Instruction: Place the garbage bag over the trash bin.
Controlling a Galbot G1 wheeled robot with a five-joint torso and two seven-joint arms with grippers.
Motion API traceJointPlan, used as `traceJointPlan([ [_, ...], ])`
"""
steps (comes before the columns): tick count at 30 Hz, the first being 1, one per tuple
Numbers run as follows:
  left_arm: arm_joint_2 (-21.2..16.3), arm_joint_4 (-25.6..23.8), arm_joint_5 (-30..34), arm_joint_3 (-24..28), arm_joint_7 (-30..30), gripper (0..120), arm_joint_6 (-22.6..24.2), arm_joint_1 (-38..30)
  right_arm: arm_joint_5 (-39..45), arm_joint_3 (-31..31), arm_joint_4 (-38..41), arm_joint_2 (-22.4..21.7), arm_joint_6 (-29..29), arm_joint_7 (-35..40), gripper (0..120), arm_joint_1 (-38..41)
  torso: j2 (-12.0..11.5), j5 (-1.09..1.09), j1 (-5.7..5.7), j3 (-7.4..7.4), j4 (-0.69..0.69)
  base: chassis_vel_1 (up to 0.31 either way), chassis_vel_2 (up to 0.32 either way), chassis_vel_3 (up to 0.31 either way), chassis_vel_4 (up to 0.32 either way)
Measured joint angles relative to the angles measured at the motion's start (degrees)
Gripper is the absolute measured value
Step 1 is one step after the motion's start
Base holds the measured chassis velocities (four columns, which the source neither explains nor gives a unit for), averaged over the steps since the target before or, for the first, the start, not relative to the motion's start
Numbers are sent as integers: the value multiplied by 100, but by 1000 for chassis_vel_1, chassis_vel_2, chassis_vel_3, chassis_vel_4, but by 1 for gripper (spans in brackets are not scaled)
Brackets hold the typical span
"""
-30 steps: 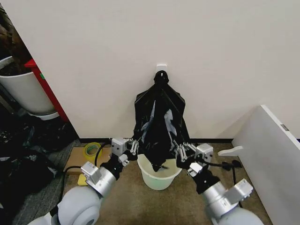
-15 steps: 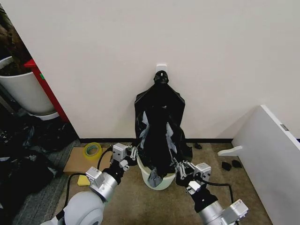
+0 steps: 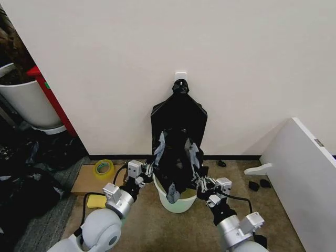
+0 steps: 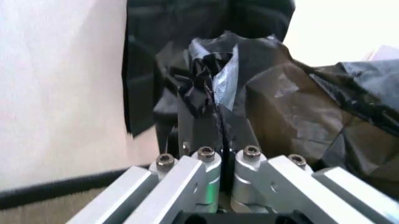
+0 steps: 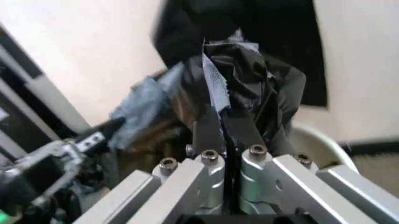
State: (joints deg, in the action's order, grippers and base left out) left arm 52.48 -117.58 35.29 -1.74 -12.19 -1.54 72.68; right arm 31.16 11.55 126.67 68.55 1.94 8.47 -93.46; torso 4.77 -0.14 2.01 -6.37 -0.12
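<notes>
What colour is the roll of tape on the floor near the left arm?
The roll of tape is yellow, seen best in the head view.

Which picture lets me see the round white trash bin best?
The head view: the trash bin sits on the floor between the left hand and right hand, with the garbage bag hanging into it. The right wrist view catches just a curve of its rim. In the left wrist view I cannot make it out.
</notes>
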Motion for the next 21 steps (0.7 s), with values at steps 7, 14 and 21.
traceJointPlan([
  [7,398,251,-93,313,-55,0,27,-51,252,-40,-266,93,-480,709,0,143,0,0,0,0,0,0,0,0,0],
  [14,580,319,-79,366,-293,0,145,66,270,-8,-363,101,-839,1381,0,200,0,0,0,0,-1,0,0,0,0],
  [21,655,239,12,26,-774,0,220,402,-9,60,-309,68,-1087,1763,0,49,0,0,0,1,-1,0,0,0,0],
])
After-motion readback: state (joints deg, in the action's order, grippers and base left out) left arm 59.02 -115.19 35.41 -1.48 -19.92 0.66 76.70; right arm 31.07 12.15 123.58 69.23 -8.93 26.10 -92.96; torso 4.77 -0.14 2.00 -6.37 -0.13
